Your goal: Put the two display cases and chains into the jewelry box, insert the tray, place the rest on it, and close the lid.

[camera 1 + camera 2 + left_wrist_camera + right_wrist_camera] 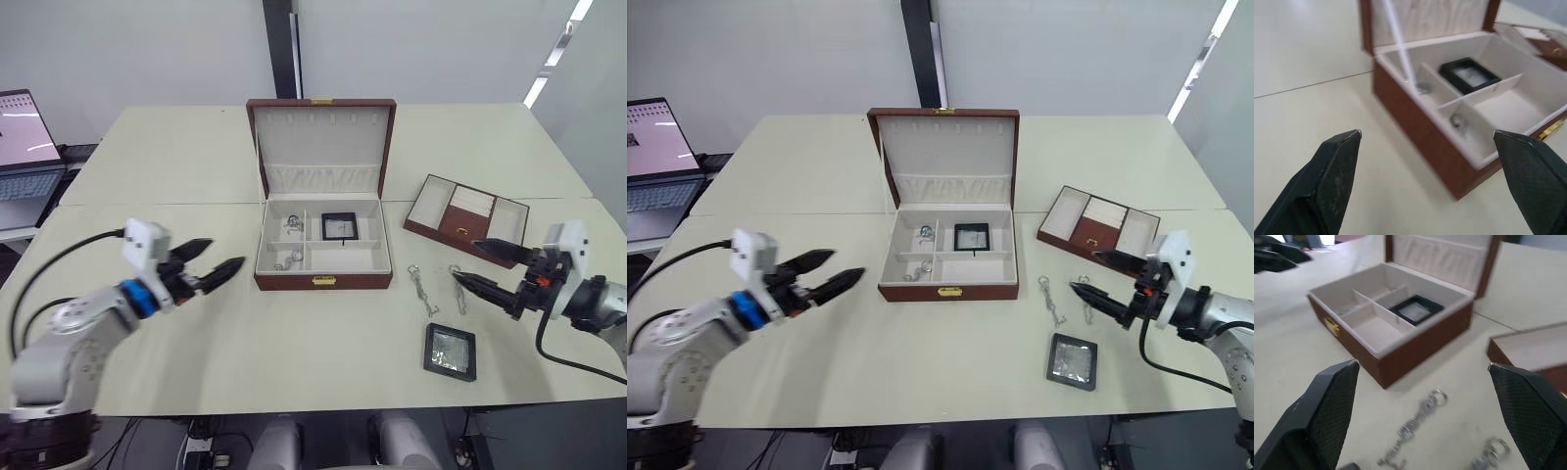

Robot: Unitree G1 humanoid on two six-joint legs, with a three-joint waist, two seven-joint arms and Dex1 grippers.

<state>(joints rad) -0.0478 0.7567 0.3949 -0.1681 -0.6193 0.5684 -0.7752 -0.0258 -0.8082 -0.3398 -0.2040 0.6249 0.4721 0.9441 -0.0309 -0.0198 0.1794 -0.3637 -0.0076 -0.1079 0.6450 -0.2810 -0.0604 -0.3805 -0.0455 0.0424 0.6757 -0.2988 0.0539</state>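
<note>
Currently the box stands open near the middle of the table, with its lid raised upright at the far side. One display case lies flat in the box's far right compartment. Two chains are inside as well: one in the far left compartment, one in the near left compartment. The large near right compartment holds nothing.

The tray rests on the table to the right of the box, turned at an angle to the table edges. Two more chains lie on the table between the box and the right gripper: one closer to the box, the other just beside the gripper's lower fingertip. The second display case lies flat toward the near edge, on the right.

The left gripper hovers above the table left of the box, fingers spread wide, holding nothing. The right gripper hovers near the tray's near corner, fingers likewise spread wide and holding nothing

A laptop sits beyond the table's left edge
</note>
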